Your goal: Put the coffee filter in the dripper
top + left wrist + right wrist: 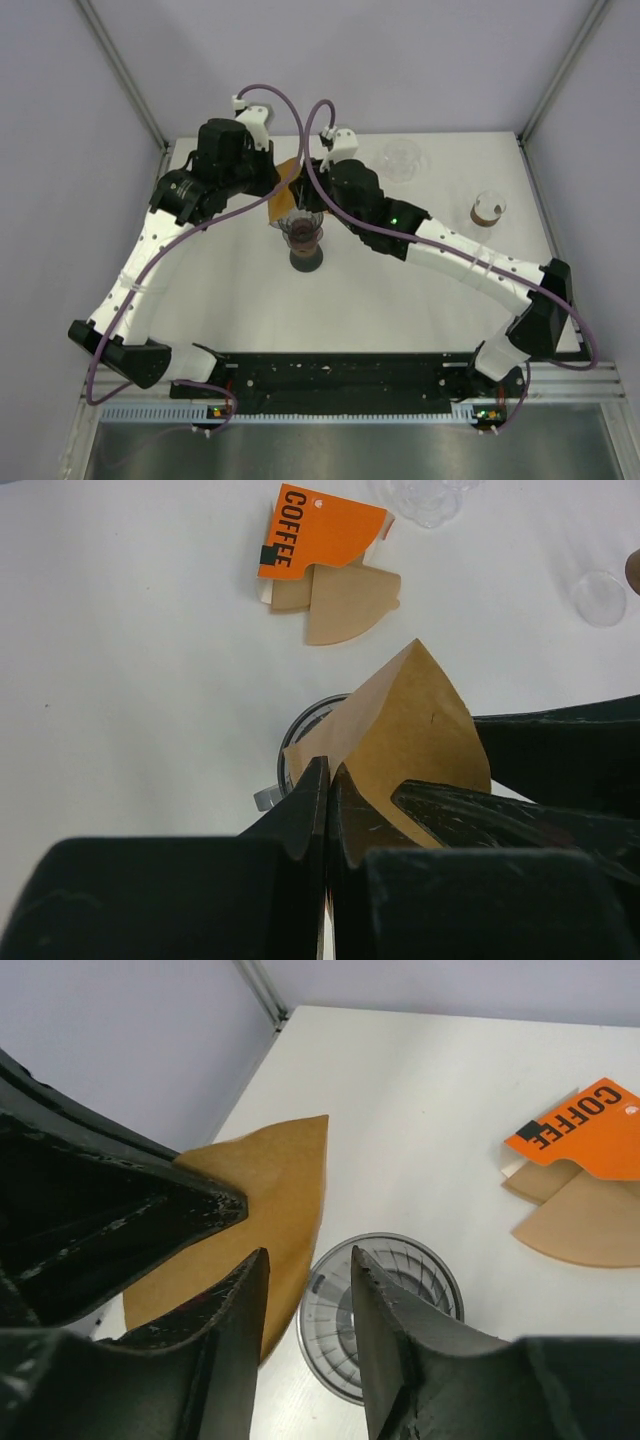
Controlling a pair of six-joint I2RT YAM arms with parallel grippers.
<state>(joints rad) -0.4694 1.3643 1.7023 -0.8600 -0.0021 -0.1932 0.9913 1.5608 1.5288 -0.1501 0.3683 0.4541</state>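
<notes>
Left gripper (328, 772) jaws clamped on filter (405, 725); right gripper (308, 1260) jaws apart. Advise spreading filter open and centring over dripper (425, 1280) before lowering.

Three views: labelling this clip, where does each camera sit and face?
Top external: above, behind the bases, facing down at the table; both arms show.
Left wrist: looks past the left gripper pinching the coffee filter near the dripper.
Right wrist: looking down between the right gripper's open fingers at the dripper.
Both wrist views share filter, dripper, orange pack.
</notes>
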